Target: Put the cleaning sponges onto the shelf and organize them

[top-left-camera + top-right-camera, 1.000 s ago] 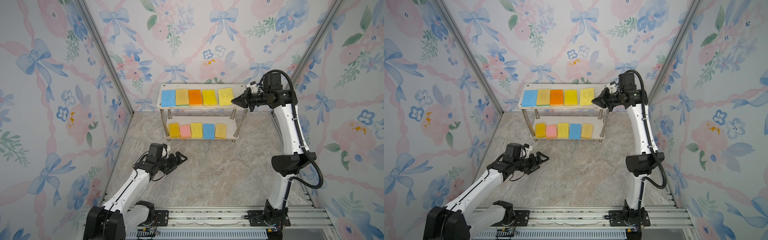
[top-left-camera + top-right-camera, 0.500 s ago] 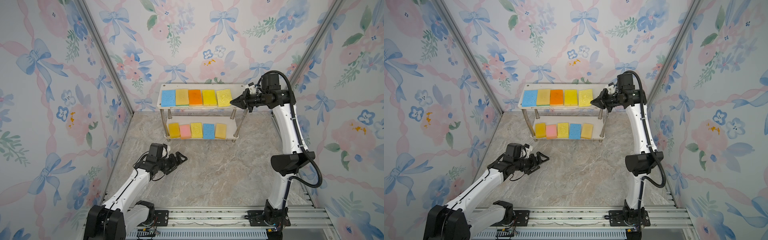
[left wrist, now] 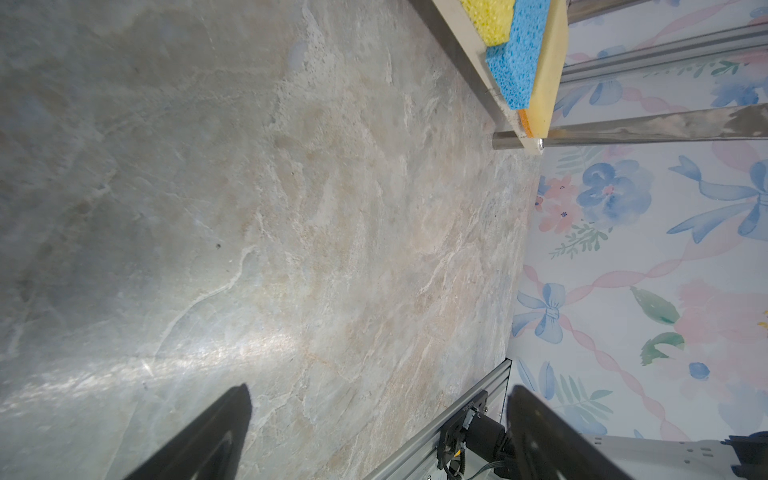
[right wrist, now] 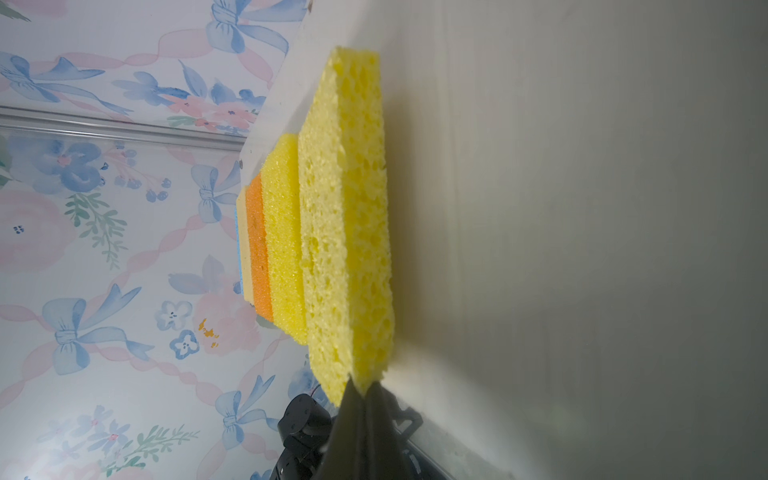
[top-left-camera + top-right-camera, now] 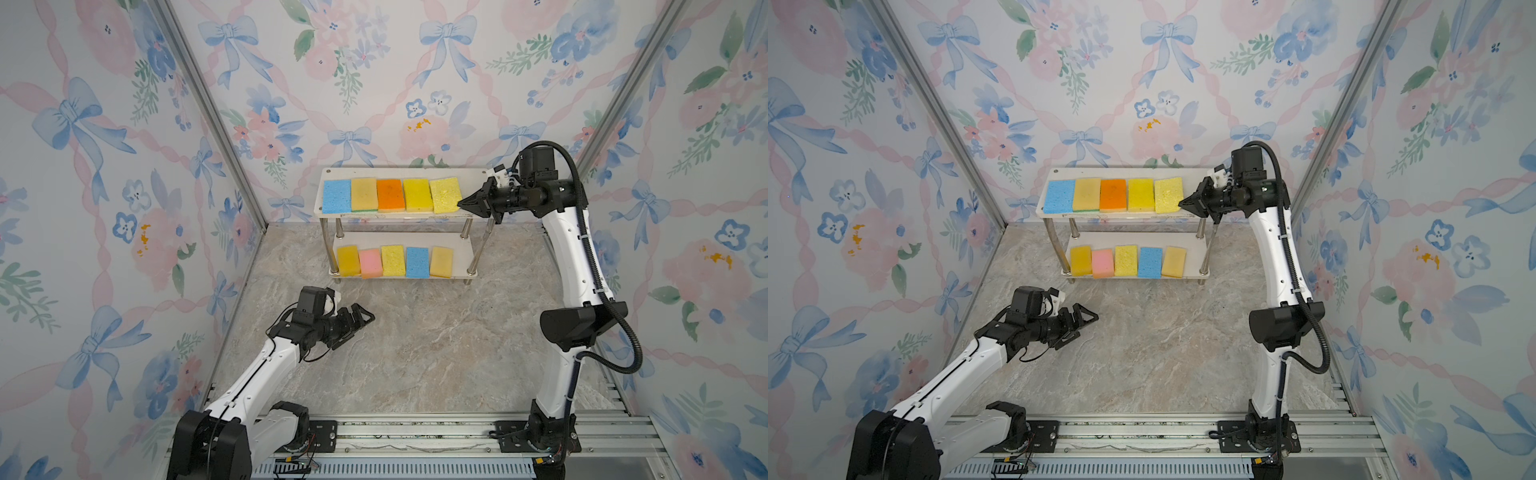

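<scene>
In a top view, the raised right arm holds the right gripper (image 5: 461, 203) closed, its tip touching the pale yellow sponge (image 5: 445, 194) on the shelf (image 5: 471, 178) top board.
The left gripper (image 5: 1081, 330) is open, low over the marble tabletop (image 5: 1163, 353). In the left wrist view its jaws stand wide apart. In the right wrist view the shut tips meet the sponge corner, with the floral wall (image 4: 83, 249) behind.

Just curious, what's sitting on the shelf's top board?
Five sponges side by side: blue, tan, orange, yellow, pale yellow. They cover part of the board beneath; its back strip and right end show.

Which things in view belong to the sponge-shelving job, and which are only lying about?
Job: shelf; five upper sponges; five lower sponges; right end effector, shut, tip at the pale yellow sponge.
Not job: marble tabletop; floral walls; base rail.
</scene>
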Controlling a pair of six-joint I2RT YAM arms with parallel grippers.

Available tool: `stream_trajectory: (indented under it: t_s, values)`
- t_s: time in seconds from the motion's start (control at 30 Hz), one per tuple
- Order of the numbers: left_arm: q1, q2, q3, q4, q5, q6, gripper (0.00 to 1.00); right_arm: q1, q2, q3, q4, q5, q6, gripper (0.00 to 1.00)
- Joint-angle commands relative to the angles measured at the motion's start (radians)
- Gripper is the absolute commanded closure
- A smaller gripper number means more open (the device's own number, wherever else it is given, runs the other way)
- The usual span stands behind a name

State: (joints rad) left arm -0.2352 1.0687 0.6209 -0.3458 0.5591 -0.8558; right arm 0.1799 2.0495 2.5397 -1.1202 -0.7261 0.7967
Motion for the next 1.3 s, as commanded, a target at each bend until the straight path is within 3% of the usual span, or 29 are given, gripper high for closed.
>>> stream_trajectory:
  t_s: [0.0, 0.1, 0.5, 0.93, 1.27]
  values:
    - [0.005, -0.019, 0.001, -0.007, 0.013, 0.020, 0.02, 0.014, 0.017, 0.032, 0.019, -0.008, 0.007, 0.92]
    - [0.008, -0.022, -0.002, -0.007, 0.016, 0.021, 0.02, 0.015, 0.015, 0.034, 0.022, -0.006, 0.009, 0.81]
    - [0.013, -0.012, 0.004, -0.007, 0.027, 0.032, 0.02, 0.014, 0.000, 0.031, 0.003, 0.011, -0.009, 0.60]
    - [0.018, -0.025, -0.001, -0.007, 0.042, 0.032, 0.02, 0.013, -0.036, 0.030, -0.054, 0.047, -0.051, 0.46]
    - [0.017, -0.052, -0.006, -0.007, 0.048, 0.016, 0.02, 0.012, -0.085, 0.024, -0.103, 0.073, -0.088, 0.43]
